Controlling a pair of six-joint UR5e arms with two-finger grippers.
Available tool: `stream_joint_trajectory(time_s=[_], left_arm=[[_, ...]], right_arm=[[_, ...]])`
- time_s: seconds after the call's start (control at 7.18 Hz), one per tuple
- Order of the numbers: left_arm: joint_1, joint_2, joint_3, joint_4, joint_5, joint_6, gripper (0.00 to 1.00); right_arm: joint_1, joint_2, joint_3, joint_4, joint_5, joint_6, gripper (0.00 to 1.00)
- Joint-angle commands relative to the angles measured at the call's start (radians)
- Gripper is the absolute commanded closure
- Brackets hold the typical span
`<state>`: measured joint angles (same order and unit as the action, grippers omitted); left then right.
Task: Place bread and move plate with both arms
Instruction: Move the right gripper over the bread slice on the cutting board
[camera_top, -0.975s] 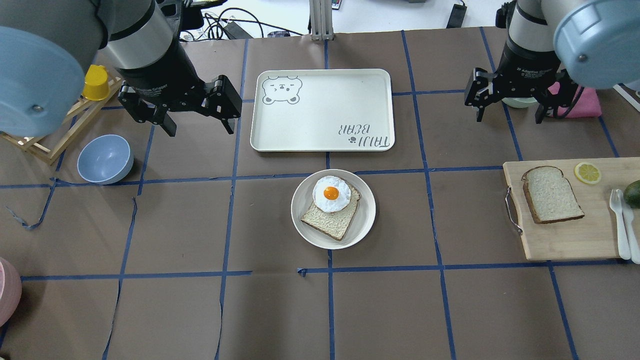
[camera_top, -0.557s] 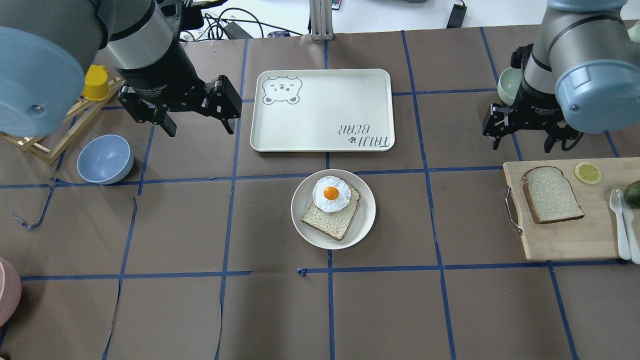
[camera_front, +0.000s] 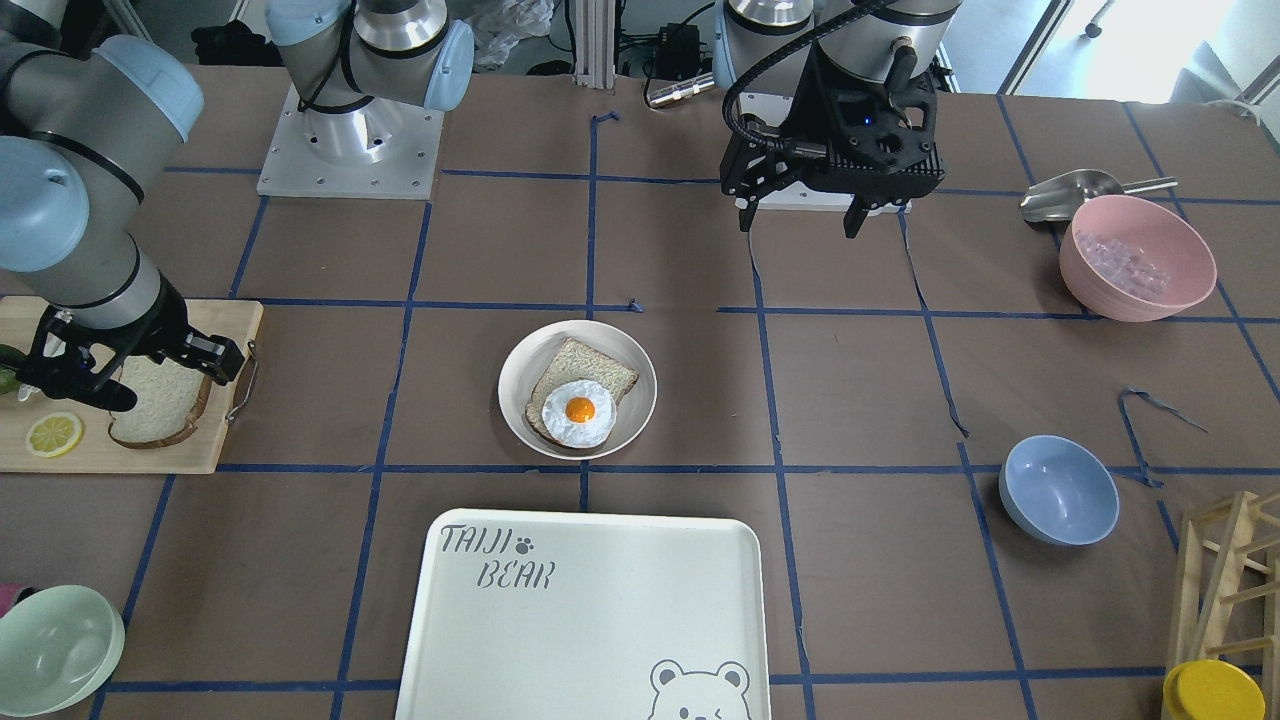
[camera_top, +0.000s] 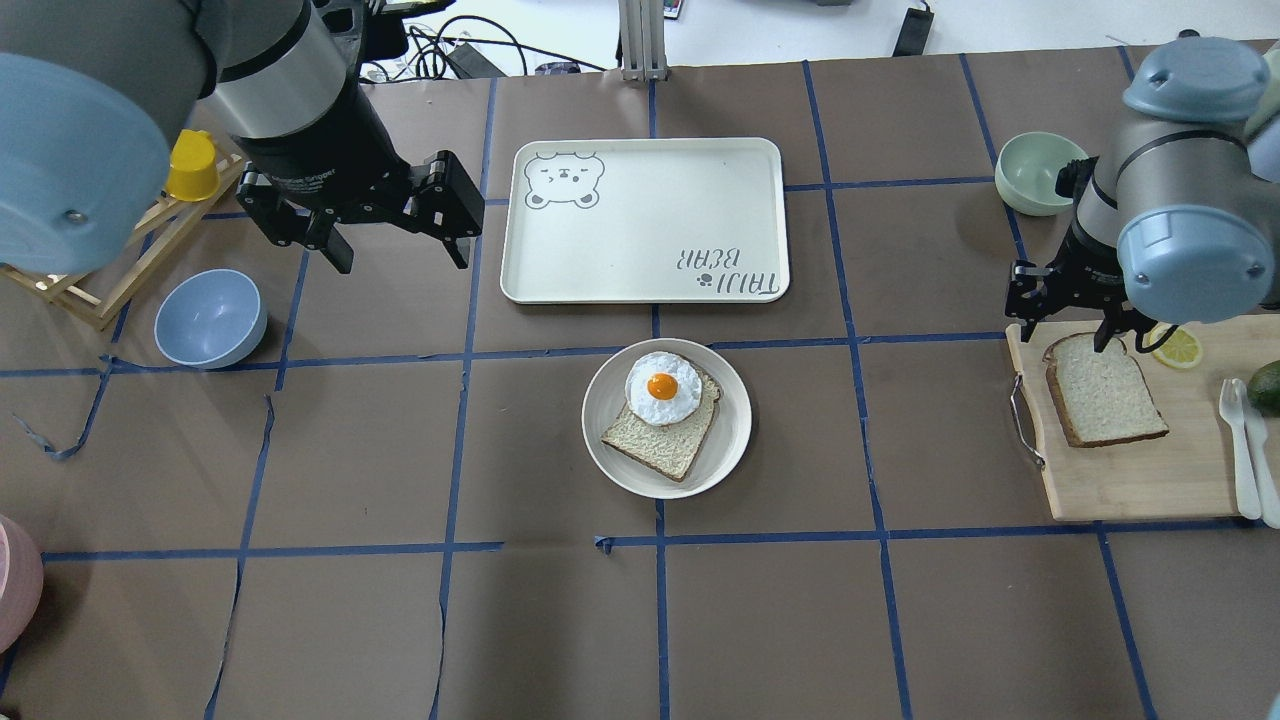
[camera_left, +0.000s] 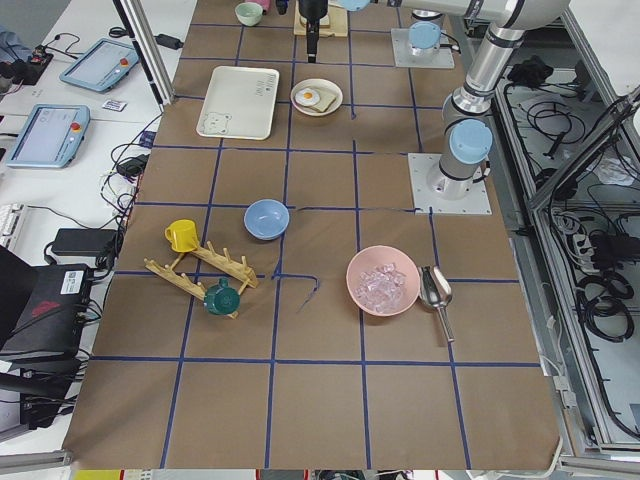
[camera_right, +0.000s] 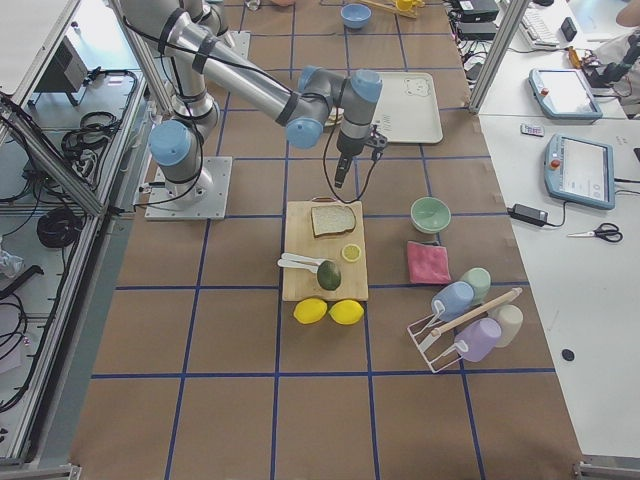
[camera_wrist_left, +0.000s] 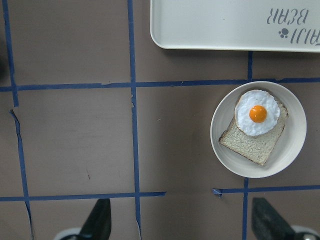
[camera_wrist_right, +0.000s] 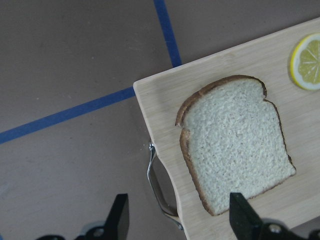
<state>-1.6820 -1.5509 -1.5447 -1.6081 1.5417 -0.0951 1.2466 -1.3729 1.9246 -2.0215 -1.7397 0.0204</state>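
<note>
The bread (camera_top: 1105, 388) lies flat on a wooden cutting board (camera_top: 1130, 480) at the table's right; it also shows in the right wrist view (camera_wrist_right: 235, 142). My right gripper (camera_top: 1065, 325) is open and empty, hovering above the board's far left corner, over the bread's domed end (camera_front: 155, 400). The plate (camera_top: 730, 440) sits mid-table and bears a smaller speckled slice with a fried egg (camera_top: 662, 388). My left gripper (camera_top: 400, 255) is open and empty, high over the table left of the tray. The plate shows in the left wrist view (camera_wrist_left: 295, 145).
The cream TAIJI BEAR tray (camera_top: 645, 220) lies behind the plate. A blue bowl (camera_top: 210, 318), a yellow cup (camera_top: 192, 165) and a wooden rack stand at the left. A green bowl (camera_top: 1038, 172) sits behind the board. A lemon slice (camera_top: 1178, 347), an avocado and cutlery lie on the board.
My right arm has swung toward the cutting board and lowered, uncovering the green bowl; its open gripper now hangs over the bread's far end. The left arm has not moved.
</note>
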Motion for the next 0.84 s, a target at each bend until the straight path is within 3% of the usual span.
stream_joint_trajectory(time_s=[0.0, 0.28, 0.7], left_arm=[[0.001, 0.0, 0.0, -0.001, 0.0, 0.0, 0.0], [0.001, 0.0, 0.0, -0.001, 0.002, 0.0, 0.0], [-0.001, 0.0, 0.0, -0.001, 0.002, 0.0, 0.0]], right_arm=[[-0.039, 0.067, 0.013, -0.065, -0.012, -0.042, 0.25], [-0.041, 0.081, 0.017, -0.068, -0.014, -0.028, 0.2], [-0.041, 0.119, 0.013, -0.105, -0.015, -0.031, 0.23]])
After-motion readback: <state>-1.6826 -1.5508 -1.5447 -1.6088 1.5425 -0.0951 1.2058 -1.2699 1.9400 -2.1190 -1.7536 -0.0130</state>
